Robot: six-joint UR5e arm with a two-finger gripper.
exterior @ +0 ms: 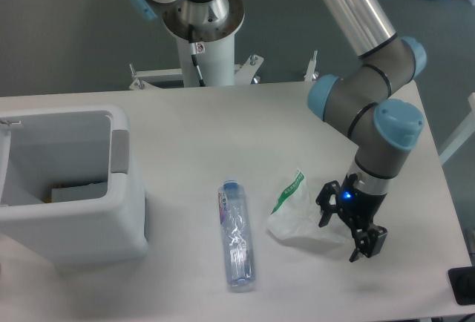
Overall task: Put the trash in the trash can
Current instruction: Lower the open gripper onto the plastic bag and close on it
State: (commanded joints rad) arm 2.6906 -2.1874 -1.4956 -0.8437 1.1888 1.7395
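The trash lies on the white table as two pieces. A crumpled white wrapper with green print (pixel 297 211) sits right of centre. A crushed clear bottle with a blue cap (pixel 236 235) lies lengthwise to its left, cap pointing away. The trash can (pixel 70 181), a boxy white bin with a grey side panel, stands at the left edge, with something pale on its floor. My gripper (pixel 344 230) hangs open well above the table at the wrapper's right edge, one finger over the wrapper's rim, nothing held between its fingers.
The arm's white pedestal base (pixel 204 40) rises behind the table's far edge. A dark object (pixel 462 286) sits at the table's front right corner. The table's right edge runs close beside the gripper.
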